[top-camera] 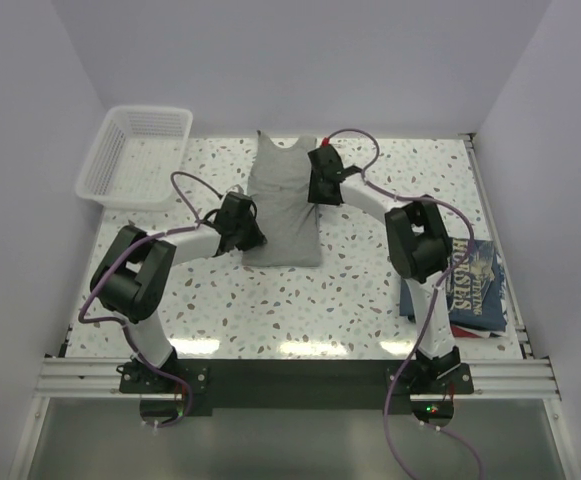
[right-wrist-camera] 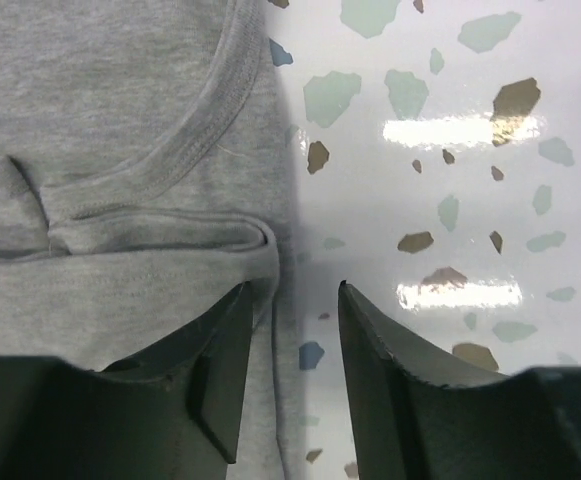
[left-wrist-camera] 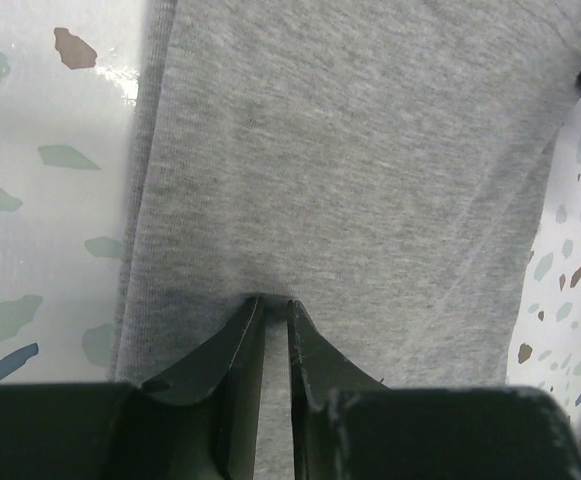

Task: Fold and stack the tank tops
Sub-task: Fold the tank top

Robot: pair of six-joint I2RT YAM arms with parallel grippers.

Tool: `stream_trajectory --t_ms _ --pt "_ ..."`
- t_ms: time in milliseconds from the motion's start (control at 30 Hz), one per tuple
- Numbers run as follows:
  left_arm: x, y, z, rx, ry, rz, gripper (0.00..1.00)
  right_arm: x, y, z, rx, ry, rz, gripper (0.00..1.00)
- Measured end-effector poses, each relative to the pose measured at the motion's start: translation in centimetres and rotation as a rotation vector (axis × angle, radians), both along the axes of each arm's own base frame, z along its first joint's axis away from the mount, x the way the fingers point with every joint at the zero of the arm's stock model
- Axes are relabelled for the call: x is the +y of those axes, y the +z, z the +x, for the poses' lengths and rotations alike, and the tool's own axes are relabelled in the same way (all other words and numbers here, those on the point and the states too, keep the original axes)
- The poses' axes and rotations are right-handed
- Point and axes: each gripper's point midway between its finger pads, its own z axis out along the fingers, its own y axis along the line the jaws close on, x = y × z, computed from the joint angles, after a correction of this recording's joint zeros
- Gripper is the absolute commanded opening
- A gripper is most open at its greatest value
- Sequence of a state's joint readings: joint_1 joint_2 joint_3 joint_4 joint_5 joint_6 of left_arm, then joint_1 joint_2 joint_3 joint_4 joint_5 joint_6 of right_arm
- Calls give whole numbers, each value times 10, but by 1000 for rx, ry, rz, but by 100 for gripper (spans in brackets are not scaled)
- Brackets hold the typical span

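The light grey tank top [top-camera: 282, 200] lies in the middle of the table, folded into a narrow strip with its neck at the far end. My left gripper [top-camera: 253, 232] sits at its near left edge; in the left wrist view [left-wrist-camera: 273, 300] its jaws are slightly open over the grey cloth [left-wrist-camera: 370, 150]. My right gripper [top-camera: 322, 186] is at the top's far right edge. It is open [right-wrist-camera: 292, 288] and straddles the folded edge of the cloth [right-wrist-camera: 120, 200] below the neckline. The navy tank top [top-camera: 475, 280] with white lettering lies folded at the right edge, with the red one [top-camera: 470, 331] showing beneath it.
A white mesh basket [top-camera: 135, 155] stands at the far left corner, partly over the table edge. The speckled tabletop [top-camera: 220, 300] is bordered by white walls on three sides. The arm bases sit on a rail at the near edge.
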State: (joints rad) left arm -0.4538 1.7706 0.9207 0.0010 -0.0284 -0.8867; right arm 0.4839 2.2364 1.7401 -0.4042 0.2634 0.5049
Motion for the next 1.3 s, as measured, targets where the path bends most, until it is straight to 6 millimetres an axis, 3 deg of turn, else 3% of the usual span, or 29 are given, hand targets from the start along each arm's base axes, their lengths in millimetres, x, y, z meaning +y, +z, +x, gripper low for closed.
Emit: stream_trajectory --t_ms 167,267,333,400,533,667,933,1300 --pt "1 3 0 6 -19 22 26 -7 35 -16 -30 4 19 47" --pt "4 6 -2 7 -18 39 42 -14 58 -47 -43 13 59 47" --pt "9 13 -5 6 -10 52 46 -19 63 -73 -40 22 92 47" --pt "12 23 -7 -4 -3 59 50 -20 57 -99 -15 39 115 47" --pt "17 42 -11 -37 4 56 52 -12 20 -147 95 86 129 47" --pt "26 40 -27 -27 8 66 53 1 1 -177 170 125 147 49" --pt "55 3 -65 81 29 95 55 19 -1 -191 169 125 222 49" --pt "50 3 -62 62 11 19 47 21 -13 -198 180 81 282 46"
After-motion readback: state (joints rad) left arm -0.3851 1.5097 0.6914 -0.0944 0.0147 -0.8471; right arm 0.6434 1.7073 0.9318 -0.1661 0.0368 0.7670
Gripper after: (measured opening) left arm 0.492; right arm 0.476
